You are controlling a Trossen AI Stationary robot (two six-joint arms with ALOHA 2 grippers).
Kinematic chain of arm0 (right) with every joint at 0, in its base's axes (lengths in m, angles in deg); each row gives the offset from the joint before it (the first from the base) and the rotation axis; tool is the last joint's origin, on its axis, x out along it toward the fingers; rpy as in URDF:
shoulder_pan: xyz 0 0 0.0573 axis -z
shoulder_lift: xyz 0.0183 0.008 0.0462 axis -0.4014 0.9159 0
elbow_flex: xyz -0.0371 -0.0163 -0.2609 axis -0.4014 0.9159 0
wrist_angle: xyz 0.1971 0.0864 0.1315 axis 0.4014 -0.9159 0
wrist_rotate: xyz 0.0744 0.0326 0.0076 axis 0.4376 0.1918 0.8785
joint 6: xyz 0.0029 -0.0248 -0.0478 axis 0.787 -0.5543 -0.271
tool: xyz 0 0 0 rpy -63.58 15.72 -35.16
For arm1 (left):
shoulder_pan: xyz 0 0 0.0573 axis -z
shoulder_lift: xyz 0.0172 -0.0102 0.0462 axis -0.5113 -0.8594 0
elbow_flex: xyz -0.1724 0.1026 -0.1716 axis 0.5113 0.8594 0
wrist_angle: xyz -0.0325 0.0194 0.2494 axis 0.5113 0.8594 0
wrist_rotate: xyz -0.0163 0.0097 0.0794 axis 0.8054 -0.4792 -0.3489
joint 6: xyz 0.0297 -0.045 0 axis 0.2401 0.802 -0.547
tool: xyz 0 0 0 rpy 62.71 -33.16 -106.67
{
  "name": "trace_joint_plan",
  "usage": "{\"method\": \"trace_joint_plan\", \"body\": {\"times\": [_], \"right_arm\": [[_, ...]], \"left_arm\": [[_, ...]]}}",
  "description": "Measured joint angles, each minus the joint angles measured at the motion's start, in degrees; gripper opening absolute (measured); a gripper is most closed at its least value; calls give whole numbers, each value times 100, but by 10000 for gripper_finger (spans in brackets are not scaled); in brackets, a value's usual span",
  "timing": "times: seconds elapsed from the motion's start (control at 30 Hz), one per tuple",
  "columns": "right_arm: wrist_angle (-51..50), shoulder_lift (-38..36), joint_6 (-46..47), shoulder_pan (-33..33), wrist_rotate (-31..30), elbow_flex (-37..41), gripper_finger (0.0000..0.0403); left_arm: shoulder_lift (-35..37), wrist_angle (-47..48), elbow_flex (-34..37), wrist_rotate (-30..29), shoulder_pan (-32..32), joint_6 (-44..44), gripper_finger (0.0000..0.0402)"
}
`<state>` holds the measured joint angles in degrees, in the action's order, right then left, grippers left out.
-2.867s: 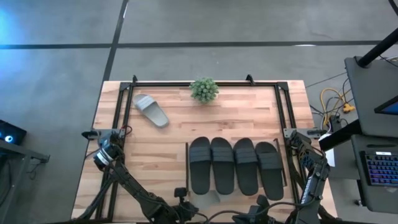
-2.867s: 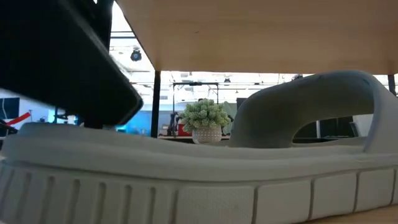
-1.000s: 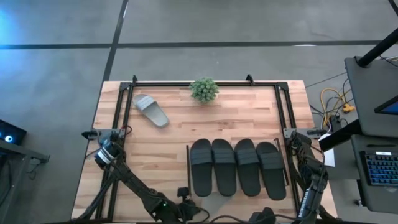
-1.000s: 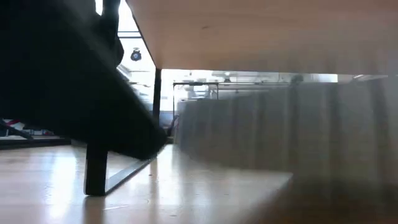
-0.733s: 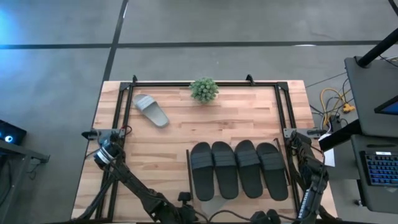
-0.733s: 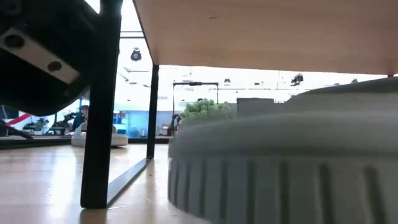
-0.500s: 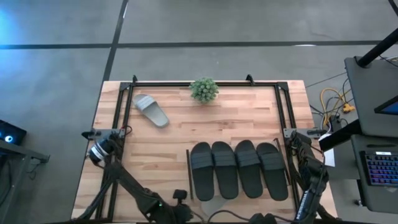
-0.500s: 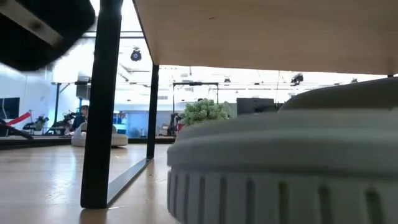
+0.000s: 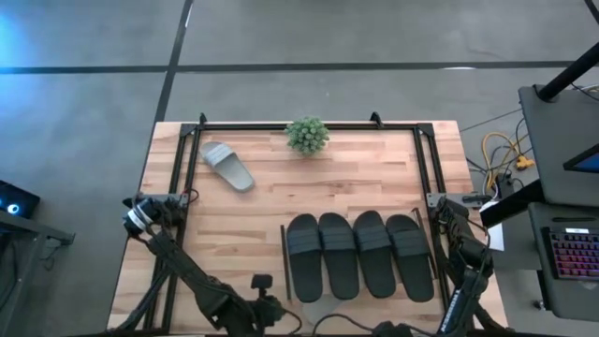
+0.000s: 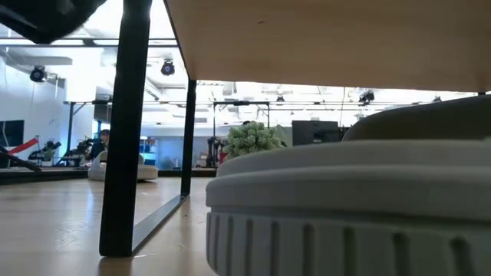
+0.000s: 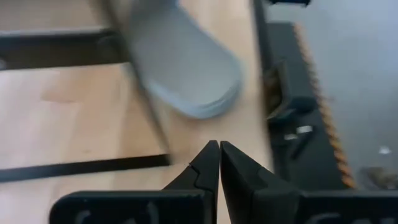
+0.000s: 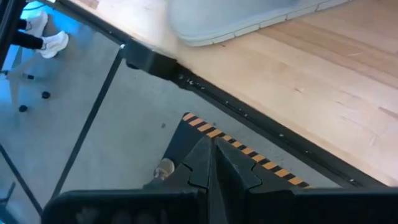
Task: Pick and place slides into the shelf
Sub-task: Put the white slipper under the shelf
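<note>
Several black slides [image 9: 356, 255] lie side by side on the shelf [image 9: 283, 262], whose board [image 10: 330, 38] spans the low view from above. One grey slide [image 10: 345, 207] lies flat on the table under that board, its rounded end [image 9: 318, 307] poking out at the near side. Another grey slide [image 9: 227, 166] lies on the table at the far left. My left gripper [image 11: 219, 155] is shut and empty, hanging above the table just short of the near grey slide [image 11: 186, 68]. My right gripper [image 12: 209, 149] is shut and empty over the table's near edge, beside the same slide [image 12: 249, 15].
A small potted plant [image 9: 307, 134] stands at the table's far edge. A larger black tube frame [image 9: 201, 126] runs round the table. The shelf's dark leg [image 10: 123, 130] stands left of the near slide. Bare wood lies between the far grey slide and the shelf.
My left gripper has risen and drawn back toward the table's left edge, leaving the low view almost entirely. The near grey slide was in motion a second ago and has since come to rest under the shelf board.
</note>
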<state>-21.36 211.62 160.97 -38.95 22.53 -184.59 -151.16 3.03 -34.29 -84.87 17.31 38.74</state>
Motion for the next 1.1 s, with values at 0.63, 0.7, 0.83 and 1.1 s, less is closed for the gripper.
{"method": "trace_joint_plan", "body": {"times": [0.63, 0.7, 0.83, 1.1], "right_arm": [[-23, 0, -47, -16, 35, -56, 13], [-34, 0, -46, -16, 37, -56, 13], [-30, 0, -15, -16, 37, -56, 13], [22, 0, 174, -121, 68, -56, 13]], "left_arm": [[1, -965, 24, -893, -17, -485, 0], [1, -807, 26, -1423, -33, -486, 0], [2, -429, 28, -1811, -77, -422, 0], [0, 545, 26, -1791, -26, 704, 0]]}}
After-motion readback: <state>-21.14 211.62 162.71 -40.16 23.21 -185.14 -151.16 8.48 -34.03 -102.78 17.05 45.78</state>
